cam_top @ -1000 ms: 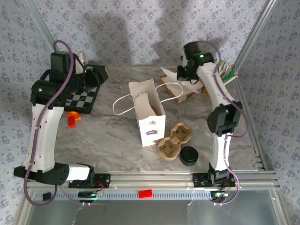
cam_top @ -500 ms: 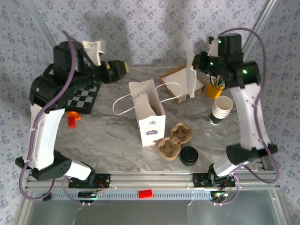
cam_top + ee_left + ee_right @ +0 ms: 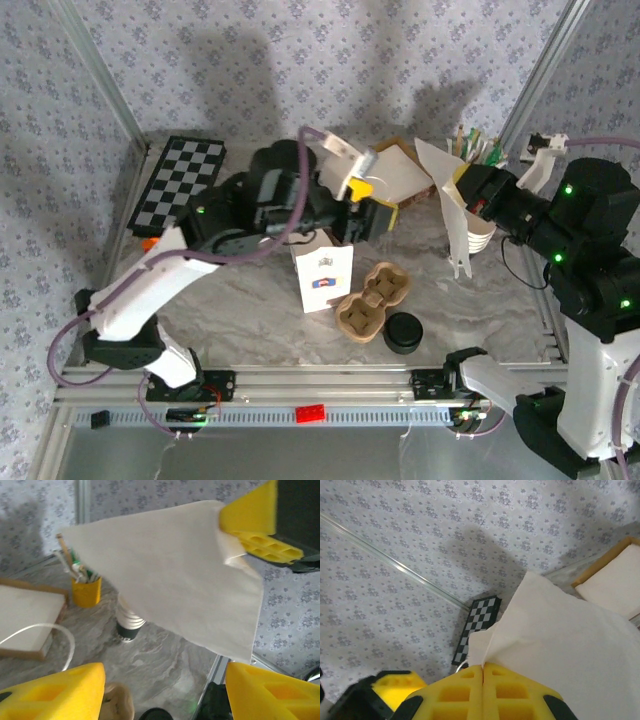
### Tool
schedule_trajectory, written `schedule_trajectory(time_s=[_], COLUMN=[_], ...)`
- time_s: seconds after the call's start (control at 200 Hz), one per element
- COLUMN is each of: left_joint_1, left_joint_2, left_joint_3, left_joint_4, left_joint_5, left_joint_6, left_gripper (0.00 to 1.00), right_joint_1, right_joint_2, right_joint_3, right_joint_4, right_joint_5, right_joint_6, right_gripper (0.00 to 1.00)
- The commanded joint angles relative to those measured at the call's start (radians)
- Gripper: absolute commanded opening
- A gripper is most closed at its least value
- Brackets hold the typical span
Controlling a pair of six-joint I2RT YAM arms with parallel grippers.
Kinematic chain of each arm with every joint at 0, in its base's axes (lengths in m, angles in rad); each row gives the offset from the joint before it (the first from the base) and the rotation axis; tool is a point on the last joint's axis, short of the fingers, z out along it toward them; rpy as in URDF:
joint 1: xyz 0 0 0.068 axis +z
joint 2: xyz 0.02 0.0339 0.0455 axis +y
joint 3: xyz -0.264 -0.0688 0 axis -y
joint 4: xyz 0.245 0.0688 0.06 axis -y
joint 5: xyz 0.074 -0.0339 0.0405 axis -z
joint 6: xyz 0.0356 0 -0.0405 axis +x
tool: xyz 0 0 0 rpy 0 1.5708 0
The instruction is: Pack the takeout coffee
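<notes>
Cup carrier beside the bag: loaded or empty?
Empty. In the top view both wells of the cup carrier show bare bottoms, no cup in either; the black lid lies beside it.

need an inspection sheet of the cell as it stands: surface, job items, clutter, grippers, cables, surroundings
Surface: grey marbled tabletop, no spills seen.
Job's things: white paper bag upright, its top hidden under the left arm; cup carrier and black lid to the bag's right; cup stack standing; napkin held in the air.
Clutter: checkerboard, orange piece, napkin tray, yellow stirrer cup.
Grippers: left gripper open, empty; right gripper shut on the napkin.
Cables: purple cable loops over the left arm; no snag seen.
Surroundings: patterned walls, aluminium rail at the near edge.
</notes>
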Motion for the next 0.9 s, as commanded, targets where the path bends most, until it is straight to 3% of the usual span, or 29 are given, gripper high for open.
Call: schedule_trajectory(time_s=[0.0,0.135,0.205,0.31,0.45,0.595,0.79,0.895], left_joint_1=[-0.056,-0.103,-0.107,-0.112,-0.105,-0.058,-0.034,-0.024], left_joint_2=[0.040,0.079,0.084,0.063,0.063,0.083,0.110,0.154], left_joint_3=[0.003,0.015,-0.006,-0.085,-0.121,-0.115,-0.109,-0.058], left_joint_4=[0.146,0.167,0.191,0.248,0.304,0.312,0.375,0.343], left_joint_5=[-0.049,-0.102,-0.112,-0.216,-0.262,-0.185,-0.071,-0.038], left_joint_6=[0.024,0.021,-0.010,-0.072,-0.057,-0.047,-0.001,-0.020], left_gripper=[0.66,0.69,0.70,0.71,0.71,0.64,0.44,0.43], right_joint_1=[0.002,0.023,0.036,0.050,0.057,0.059,0.057,0.054], right_joint_2=[-0.007,-0.023,-0.018,-0.006,0.001,0.024,0.028,0.027], right_joint_3=[-0.081,-0.133,-0.141,-0.150,-0.153,-0.114,-0.118,-0.110], right_joint_4=[0.117,0.216,0.253,0.278,0.318,0.317,0.322,0.331], right_joint_5=[-0.049,-0.007,0.006,0.013,0.014,0.010,-0.004,0.007], right_joint_6=[0.151,0.246,0.262,0.275,0.306,0.302,0.311,0.312], right_gripper=[0.00,0.00,0.00,0.00,0.00,0.00,0.00,0.00])
